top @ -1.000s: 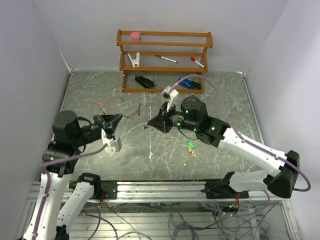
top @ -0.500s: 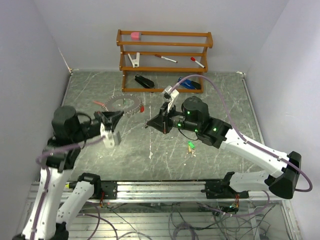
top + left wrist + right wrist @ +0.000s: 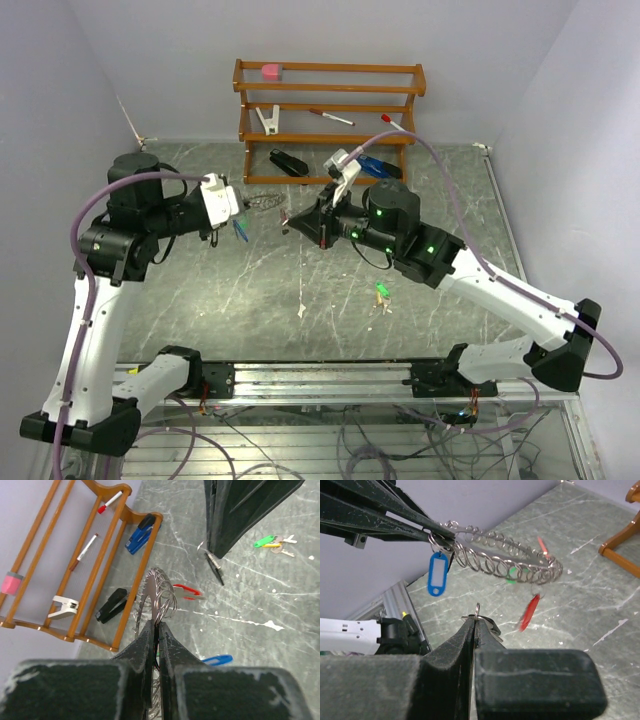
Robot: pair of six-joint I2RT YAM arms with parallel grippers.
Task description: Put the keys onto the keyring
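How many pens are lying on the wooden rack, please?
2. One pen lies mid-way along the middle shelf of the rack; the other pen lies at that shelf's right end. None seems hidden.

A wooden rack [image 3: 340, 68] bears a pink block [image 3: 270, 71], white clip [image 3: 267, 120] and markers [image 3: 331, 117], with black stapler [image 3: 288, 162] and blue stapler [image 3: 140, 533] below.

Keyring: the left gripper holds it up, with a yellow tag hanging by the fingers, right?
The tag is blue, not yellow; the right wrist view shows it. The left gripper does hold the keyring up.
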